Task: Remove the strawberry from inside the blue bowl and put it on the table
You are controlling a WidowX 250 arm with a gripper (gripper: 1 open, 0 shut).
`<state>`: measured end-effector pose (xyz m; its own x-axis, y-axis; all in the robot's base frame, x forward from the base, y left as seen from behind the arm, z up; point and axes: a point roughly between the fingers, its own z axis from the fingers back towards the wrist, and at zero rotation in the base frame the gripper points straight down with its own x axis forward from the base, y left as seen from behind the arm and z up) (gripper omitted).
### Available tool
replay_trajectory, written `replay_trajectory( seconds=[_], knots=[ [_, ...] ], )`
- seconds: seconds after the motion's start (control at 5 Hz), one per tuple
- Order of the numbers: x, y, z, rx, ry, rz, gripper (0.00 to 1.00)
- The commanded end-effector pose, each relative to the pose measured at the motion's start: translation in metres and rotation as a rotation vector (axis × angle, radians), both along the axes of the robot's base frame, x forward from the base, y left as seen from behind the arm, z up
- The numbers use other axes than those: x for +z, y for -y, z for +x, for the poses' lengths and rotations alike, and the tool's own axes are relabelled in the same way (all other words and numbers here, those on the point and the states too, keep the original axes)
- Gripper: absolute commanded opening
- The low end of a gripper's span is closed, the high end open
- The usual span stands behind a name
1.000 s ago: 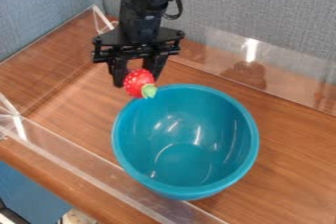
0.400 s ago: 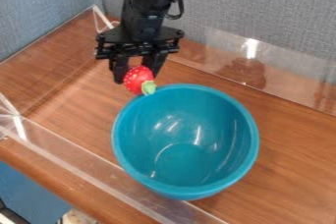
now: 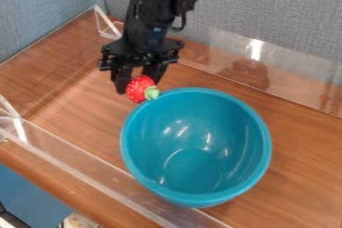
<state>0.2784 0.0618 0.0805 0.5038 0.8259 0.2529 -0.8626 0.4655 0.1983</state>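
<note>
Toward the table's (image 3: pixel 60 67) back left corner, the strawberry (image 3: pixel 140 91) is being gripped by the claw (image 3: pixel 138 75), just outside the blue bowl's (image 3: pixel 197 150) far rim, green cap pointing bowlward.

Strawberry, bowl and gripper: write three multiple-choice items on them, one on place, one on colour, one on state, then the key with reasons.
1. Where is the strawberry?
A. in the bowl
B. in the gripper, outside the bowl's rim
C. lying on the far right of the table

2. What colour is the bowl?
A. teal-blue
B. yellow
C. white

3. What is the gripper doing?
A. open and empty
B. shut on the bowl's rim
C. shut on the strawberry

Key: B, the berry sits between the fingers just beyond the rim, over the table; A, glossy teal-blue all over; C, the fingers flank the red berry.
</note>
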Motion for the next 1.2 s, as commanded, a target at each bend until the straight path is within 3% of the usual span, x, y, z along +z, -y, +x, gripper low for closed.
replay_trajectory(
  seconds=[0.0,0.2,0.6,1.0],
  knots=[
    [0.006,-0.015,0.008,0.03,0.036,0.01,0.0],
    [0.005,-0.021,0.012,0.021,0.042,0.011,0.0],
    [-0.014,-0.047,0.015,-0.017,0.049,0.009,0.0],
    [-0.004,-0.045,0.012,0.006,0.071,0.004,0.0]
  ],
)
